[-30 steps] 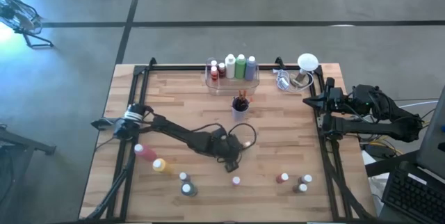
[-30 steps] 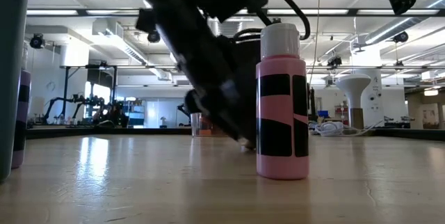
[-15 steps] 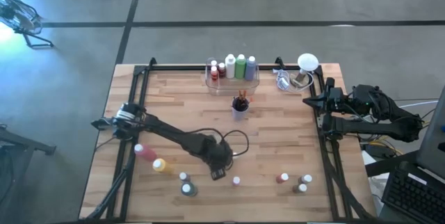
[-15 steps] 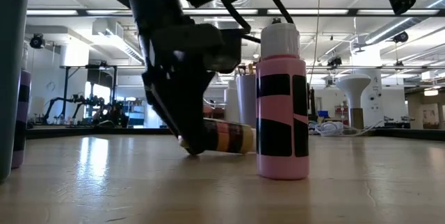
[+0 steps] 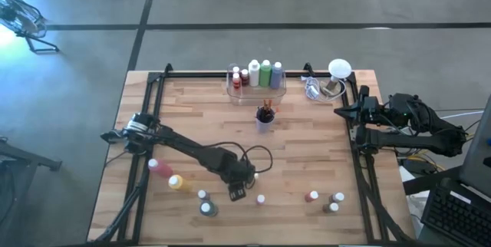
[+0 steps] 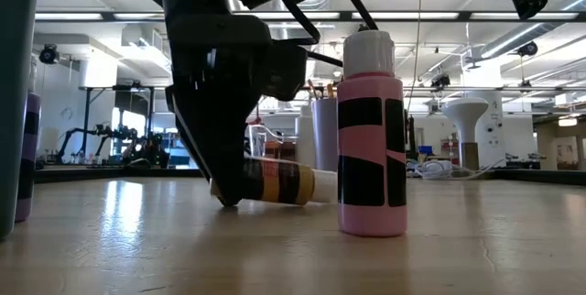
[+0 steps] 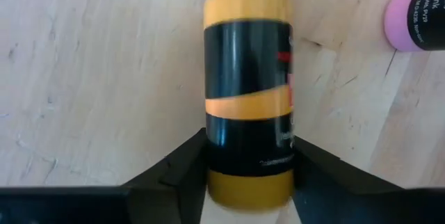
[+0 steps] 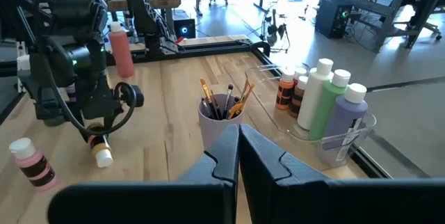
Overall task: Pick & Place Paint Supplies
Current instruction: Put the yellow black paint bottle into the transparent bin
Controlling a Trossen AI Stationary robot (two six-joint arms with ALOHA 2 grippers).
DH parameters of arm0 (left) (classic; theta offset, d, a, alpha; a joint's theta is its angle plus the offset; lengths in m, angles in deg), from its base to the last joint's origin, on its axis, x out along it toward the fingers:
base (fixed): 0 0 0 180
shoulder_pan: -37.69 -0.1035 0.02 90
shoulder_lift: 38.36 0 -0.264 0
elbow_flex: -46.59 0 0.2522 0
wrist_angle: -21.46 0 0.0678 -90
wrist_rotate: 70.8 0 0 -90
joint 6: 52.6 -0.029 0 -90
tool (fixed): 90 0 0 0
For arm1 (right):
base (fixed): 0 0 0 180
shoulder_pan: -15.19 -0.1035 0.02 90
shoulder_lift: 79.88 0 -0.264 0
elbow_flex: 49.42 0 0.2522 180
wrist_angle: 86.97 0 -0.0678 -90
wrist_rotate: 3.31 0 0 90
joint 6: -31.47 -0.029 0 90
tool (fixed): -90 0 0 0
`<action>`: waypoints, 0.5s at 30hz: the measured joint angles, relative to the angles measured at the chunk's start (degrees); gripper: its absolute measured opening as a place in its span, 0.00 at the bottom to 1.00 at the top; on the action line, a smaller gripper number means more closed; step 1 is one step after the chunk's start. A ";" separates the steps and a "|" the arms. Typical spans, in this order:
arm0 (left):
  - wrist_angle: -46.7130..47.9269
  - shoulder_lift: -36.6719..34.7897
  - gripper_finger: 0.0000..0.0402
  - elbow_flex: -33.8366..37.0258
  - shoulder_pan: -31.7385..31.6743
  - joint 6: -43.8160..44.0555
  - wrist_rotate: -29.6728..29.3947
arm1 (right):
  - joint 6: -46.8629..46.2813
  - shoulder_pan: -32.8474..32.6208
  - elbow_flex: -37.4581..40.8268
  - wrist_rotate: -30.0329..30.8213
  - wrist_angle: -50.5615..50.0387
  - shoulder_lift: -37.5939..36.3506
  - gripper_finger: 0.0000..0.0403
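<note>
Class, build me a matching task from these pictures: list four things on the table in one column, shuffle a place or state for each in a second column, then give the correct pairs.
Things
1. orange bottle
2. pink bottle
3. cup of brushes
4. clear bin

Places or states
A. standing upright on the wood near the table's front edge
B. at the table's far edge, holding several bottles
C. lying on its side between the left gripper's fingers
D. standing mid-table, just in front of the bin

Pairs: 1-C, 2-A, 3-D, 4-B
</note>
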 joint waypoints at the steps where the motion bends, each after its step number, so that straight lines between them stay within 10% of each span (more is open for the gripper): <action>1: -0.04 0.00 0.47 0.00 0.06 0.04 -0.04 | -0.04 0.00 -0.01 0.02 -0.01 0.01 0.02; 15: 2.63 -2.33 0.56 -4.66 -0.75 -6.32 1.64 | -0.04 0.00 -0.01 0.02 -0.04 0.01 0.02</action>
